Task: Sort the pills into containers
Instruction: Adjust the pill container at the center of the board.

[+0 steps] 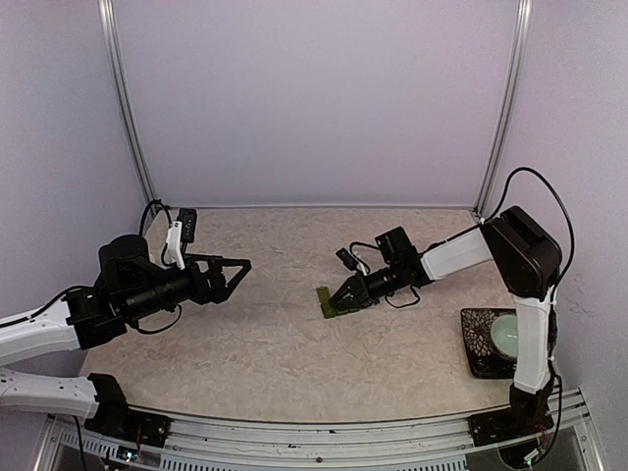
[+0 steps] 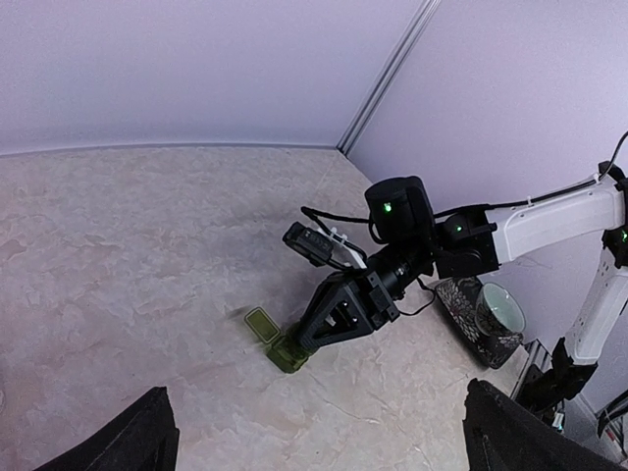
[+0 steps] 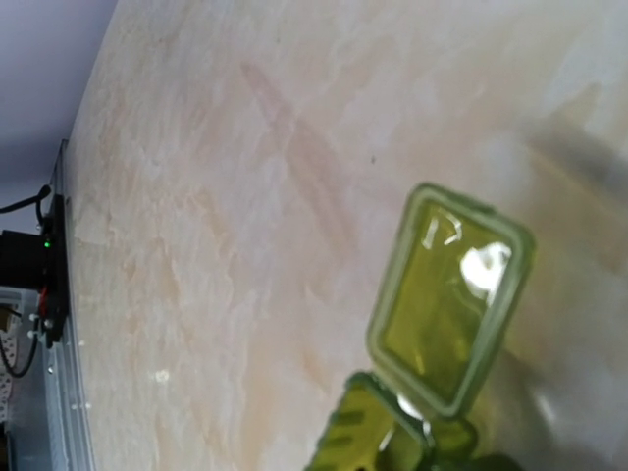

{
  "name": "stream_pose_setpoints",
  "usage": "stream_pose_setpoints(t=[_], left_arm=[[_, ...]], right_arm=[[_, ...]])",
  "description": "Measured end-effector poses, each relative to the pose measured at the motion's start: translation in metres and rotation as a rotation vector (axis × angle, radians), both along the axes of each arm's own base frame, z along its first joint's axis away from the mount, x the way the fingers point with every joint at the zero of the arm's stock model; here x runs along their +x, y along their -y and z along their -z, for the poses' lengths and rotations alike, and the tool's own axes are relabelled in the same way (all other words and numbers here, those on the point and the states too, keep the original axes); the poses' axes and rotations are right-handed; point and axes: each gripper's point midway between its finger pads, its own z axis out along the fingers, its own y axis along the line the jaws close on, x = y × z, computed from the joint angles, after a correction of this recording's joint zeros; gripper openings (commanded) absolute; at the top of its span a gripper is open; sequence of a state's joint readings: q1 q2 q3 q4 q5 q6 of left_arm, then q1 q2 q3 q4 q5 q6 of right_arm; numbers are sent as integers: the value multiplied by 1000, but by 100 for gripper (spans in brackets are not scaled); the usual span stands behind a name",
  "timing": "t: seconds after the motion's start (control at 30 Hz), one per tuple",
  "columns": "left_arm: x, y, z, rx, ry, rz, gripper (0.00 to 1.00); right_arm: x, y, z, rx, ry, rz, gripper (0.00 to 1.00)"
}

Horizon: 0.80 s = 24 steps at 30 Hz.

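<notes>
Right wrist view gives only a blur where its own fingers should be, so the right gripper (image 2: 299,341) is better read from the left wrist camera. Its jaws look drawn close together with the tips down on the small dark green plastic pill-box strip (image 2: 286,356), but I cannot tell whether they nip an edge of it or merely press on it. One square translucent green lid (image 3: 449,294) stands hinged open. The strip lies on the marbled beige tabletop (image 1: 245,343) near its middle, a little towards the right edge. No pills show in any view. The left gripper (image 1: 238,280) hangs spread wide and empty, well apart, towards the left edge. A pale bowl (image 1: 510,334) sits on a dark patterned square mat (image 1: 479,343) by the near right corner. Judged from this, the light strip has nothing bracing it. A sideways or downward push from the tips could skid it, tip it, or flip the open lid shut.
</notes>
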<state>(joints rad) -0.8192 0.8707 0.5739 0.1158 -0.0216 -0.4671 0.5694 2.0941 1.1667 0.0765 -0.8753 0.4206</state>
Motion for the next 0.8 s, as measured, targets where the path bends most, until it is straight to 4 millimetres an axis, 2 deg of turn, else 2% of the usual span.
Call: stream_pose_setpoints(t=[0.33, 0.6, 0.8], left_arm=[[1, -2, 4, 12, -9, -10, 99], [1, -2, 4, 12, -9, -9, 99], [2, 0, 7, 19, -16, -9, 99]], right_arm=[[1, -4, 4, 34, -44, -26, 20], [-6, -4, -5, 85, -56, -74, 23], [-12, 4, 4, 30, -126, -58, 24]])
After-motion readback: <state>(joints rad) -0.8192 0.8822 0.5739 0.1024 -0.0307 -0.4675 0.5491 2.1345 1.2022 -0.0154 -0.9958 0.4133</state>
